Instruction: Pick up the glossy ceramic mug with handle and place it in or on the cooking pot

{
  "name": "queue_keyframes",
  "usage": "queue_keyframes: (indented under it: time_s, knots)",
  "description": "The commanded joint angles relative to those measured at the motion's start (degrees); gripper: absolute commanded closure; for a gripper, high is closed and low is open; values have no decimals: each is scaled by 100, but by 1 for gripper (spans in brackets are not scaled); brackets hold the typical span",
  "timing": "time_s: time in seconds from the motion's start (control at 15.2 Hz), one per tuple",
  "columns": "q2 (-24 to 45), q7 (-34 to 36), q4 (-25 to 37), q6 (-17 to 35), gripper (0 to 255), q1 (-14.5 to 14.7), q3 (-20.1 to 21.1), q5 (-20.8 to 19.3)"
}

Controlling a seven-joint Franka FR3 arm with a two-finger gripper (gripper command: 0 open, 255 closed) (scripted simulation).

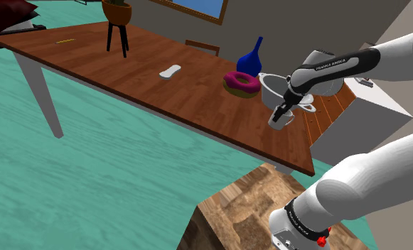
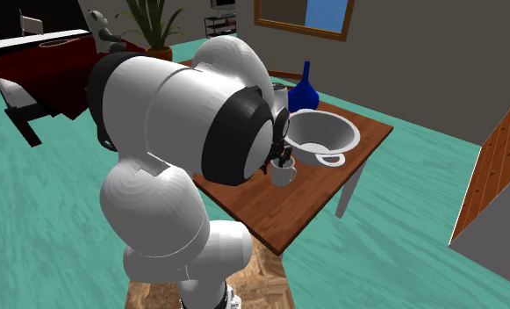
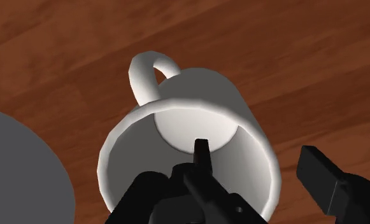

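Note:
A white mug (image 3: 196,121) with a loop handle stands upright on the wooden table (image 1: 126,67), close to the near right corner. Beside it is the grey cooking pot (image 1: 271,88), wide and bowl-like, also seen as the pot (image 2: 325,132) behind the mug (image 2: 283,175). My black gripper (image 3: 256,151) comes down over the mug's rim. One finger (image 3: 202,156) is inside the cup and the other finger (image 3: 320,175) is outside its wall. Both fingers stand off the wall, so the gripper is open. In the shoulder view the gripper (image 1: 281,112) sits right on top of the mug (image 1: 279,121).
A pink donut (image 1: 242,83) and a blue vase (image 1: 251,60) sit just left of the pot. A small white object (image 1: 170,71) lies mid-table, and a potted plant on a dark stand (image 1: 118,28) is farther back. A white cabinet (image 1: 361,117) stands apart from the table's end.

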Motion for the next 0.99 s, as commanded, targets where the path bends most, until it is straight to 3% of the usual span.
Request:
queue_keyframes:
  time_s: [0.0,0.53,0.92]
  knots:
    - [0,0,0,0,255,0,0,0]
    - [1,0,-1,2,255,0,0,0]
    - [-356,89,219,-557,255,-56,134,-98]
